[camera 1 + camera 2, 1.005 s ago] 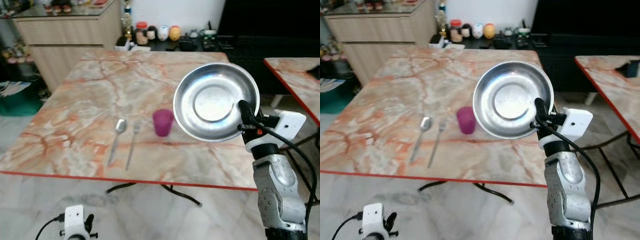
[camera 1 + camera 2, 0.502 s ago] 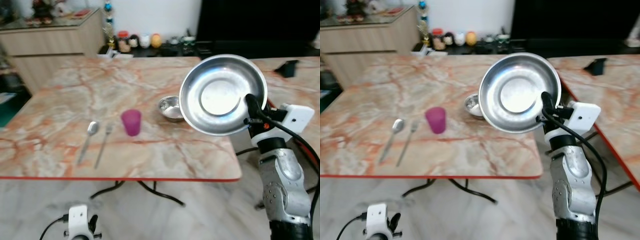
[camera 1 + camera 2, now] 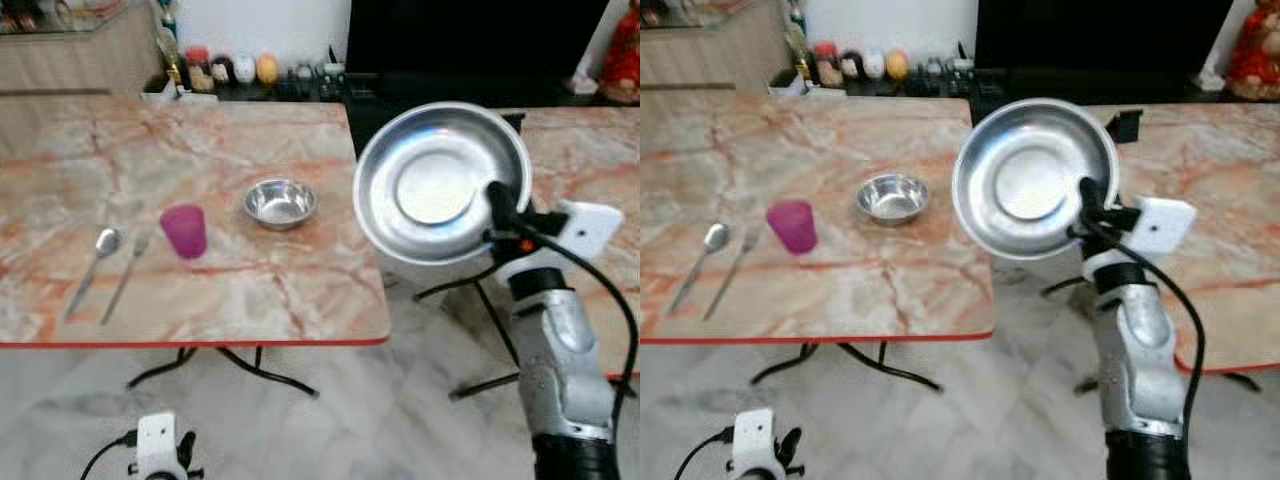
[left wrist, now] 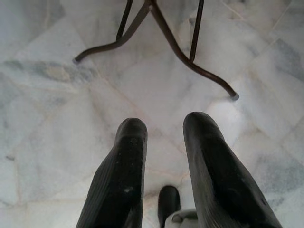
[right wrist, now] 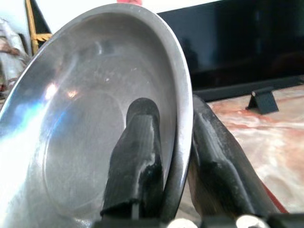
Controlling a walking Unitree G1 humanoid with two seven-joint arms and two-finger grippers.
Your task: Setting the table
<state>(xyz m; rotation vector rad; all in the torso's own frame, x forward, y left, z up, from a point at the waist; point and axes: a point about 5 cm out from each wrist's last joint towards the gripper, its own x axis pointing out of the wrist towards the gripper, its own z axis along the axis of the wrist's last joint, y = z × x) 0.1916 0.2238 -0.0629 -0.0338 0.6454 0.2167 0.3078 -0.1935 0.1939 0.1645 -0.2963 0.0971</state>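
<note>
Table [image 3: 230, 290]: it filled the left half of the head view, pink marble with a red edge.
Steel plate [image 3: 440, 182]: big and round, tipped up on its edge in the middle right, past the table's right edge and over the floor.
Right gripper [image 5: 173, 156]: its two black fingers were clamped on the plate's rim, one inside, one behind.
Left gripper [image 4: 164, 166]: hung low at the bottom left, fingers apart, holding nothing.
Small bowl [image 3: 280, 203]: sat centre left on the table.
Pink cup [image 3: 184, 231]: stood left of the bowl.
Fork [image 3: 123, 272], spoon [image 3: 92, 268]: lay side by side at far left.
Doing it well: I think the plate should be carried over the table, tipped flat and set down gently in a bare spot.
Hard to see: the plate hid what was behind it; the table's left end was cut off.
</note>
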